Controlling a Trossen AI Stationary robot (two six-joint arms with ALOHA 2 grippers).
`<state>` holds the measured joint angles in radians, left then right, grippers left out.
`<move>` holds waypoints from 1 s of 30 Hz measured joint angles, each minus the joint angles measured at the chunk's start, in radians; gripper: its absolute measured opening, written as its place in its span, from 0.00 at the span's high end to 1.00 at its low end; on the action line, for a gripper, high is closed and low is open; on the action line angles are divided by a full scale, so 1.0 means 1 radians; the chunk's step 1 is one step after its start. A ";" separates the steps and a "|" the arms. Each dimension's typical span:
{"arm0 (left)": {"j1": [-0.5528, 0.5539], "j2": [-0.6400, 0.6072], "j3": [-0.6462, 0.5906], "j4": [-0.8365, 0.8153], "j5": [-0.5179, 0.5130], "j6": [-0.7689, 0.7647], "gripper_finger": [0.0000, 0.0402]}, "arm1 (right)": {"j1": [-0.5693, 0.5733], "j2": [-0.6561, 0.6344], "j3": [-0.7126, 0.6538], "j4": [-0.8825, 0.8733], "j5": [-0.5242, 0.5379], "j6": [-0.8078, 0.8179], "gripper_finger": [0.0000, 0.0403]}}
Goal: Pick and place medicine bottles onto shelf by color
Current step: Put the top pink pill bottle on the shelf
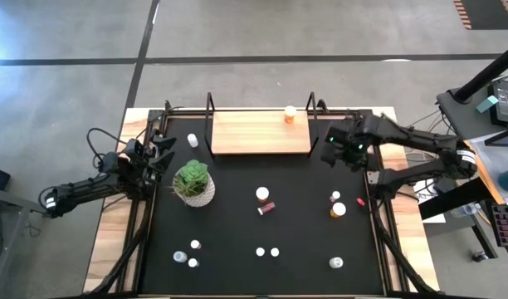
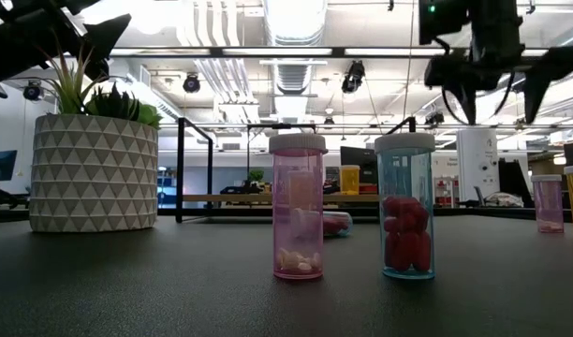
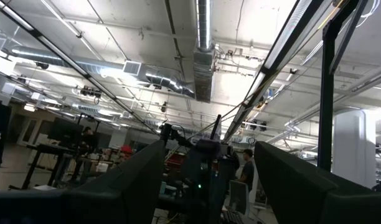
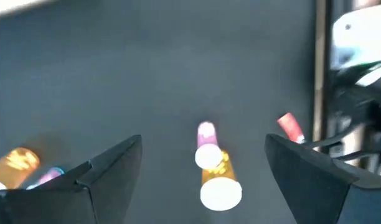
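Observation:
The shelf (image 1: 261, 131), a light-wood board between black end frames, stands at the table's far middle, with one orange medicine bottle (image 1: 290, 114) upright on it. Several more bottles are scattered on the black table, among them a pink one (image 1: 334, 198) and an orange one (image 1: 338, 209) at the right. My right gripper (image 1: 331, 153) hangs open above the table by the shelf's right end, pointing down. In its wrist view the pink bottle (image 4: 206, 134) and the orange bottle (image 4: 218, 180) show between the open fingers, far below. My left gripper (image 1: 164, 158) waits open at the table's left.
A green plant in a white patterned pot (image 1: 193, 184) stands left of centre. A small red bottle (image 1: 360, 201) lies near the right edge and another (image 1: 266, 208) lies at the middle. White-capped bottles stand along the near side (image 1: 192, 262). Two bottles (image 2: 299, 208) stand close before the low camera.

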<state>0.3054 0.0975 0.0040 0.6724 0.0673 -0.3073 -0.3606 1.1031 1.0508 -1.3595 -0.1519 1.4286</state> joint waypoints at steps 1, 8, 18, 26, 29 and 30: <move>0.000 0.000 0.000 0.000 0.000 0.000 0.42 | 0.026 0.005 -0.024 0.025 -0.012 0.023 0.19; 0.000 0.000 0.000 0.000 0.000 0.000 0.42 | 0.237 0.017 -0.132 0.149 -0.024 0.232 0.19; 0.000 0.000 0.000 0.000 0.000 0.000 0.42 | 0.444 0.025 -0.228 0.292 0.048 0.445 0.19; 0.000 0.000 0.000 0.000 0.000 0.000 0.42 | 0.472 0.049 -0.281 0.335 0.072 0.520 0.19; 0.000 0.000 0.000 0.000 0.000 0.000 0.42 | 0.472 0.061 -0.287 0.354 0.105 0.488 0.19; 0.000 0.000 0.000 0.000 0.000 0.000 0.42 | 0.472 0.065 -0.287 0.361 0.110 0.477 0.19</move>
<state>0.3054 0.0975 0.0044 0.6724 0.0673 -0.3076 0.1112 1.1678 0.7635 -0.9983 -0.0417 1.9054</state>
